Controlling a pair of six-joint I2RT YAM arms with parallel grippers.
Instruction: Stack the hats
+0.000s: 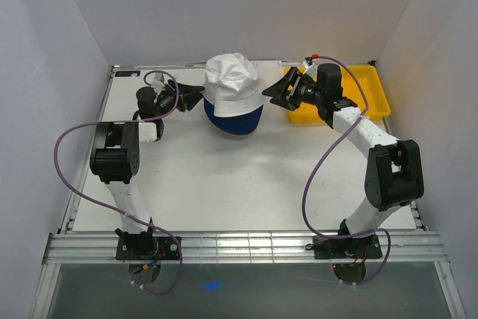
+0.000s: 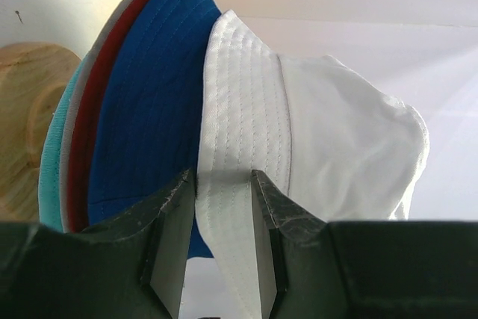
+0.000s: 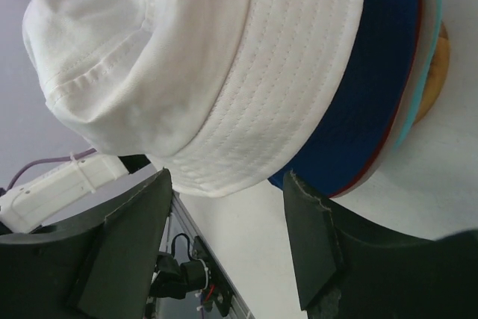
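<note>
The hats sit in one pile on a wooden stand [image 2: 22,110] toward 12 o'clock on the desk [image 1: 224,184]. From the bottom up they are a teal hat [image 2: 48,166], a grey hat [image 2: 71,140], a red hat [image 2: 89,125], a blue hat [image 2: 149,110] and a white hat [image 1: 231,80], crowns up. From above, the blue brim shows under the white one on the 6 o'clock side.

The left pincer [image 2: 222,237] is at 9 o'clock of the pile, and this is the relation that counts. The white brim hangs edge-on down through the gap between its fingers [image 2: 175,237], with the blue brim just outside the left finger. The jaws stand partly apart on either side of that brim, and I judge the cloth straddled rather than pinched.

The right pincer [image 3: 225,181] is at 3 o'clock of the pile, just beside the white brim. Its jaws are spread wide, with nothing between them. Both arms are about equally near, but only the left has cloth in its gap.

A yellow tray [image 1: 377,95] lies at 3 o'clock beyond the right arm. The arm covers much of it, and no hat shows in the part in view.

With the white hat on top, the stacking looks close to done. What likely remains is seating that hat squarely.
</note>
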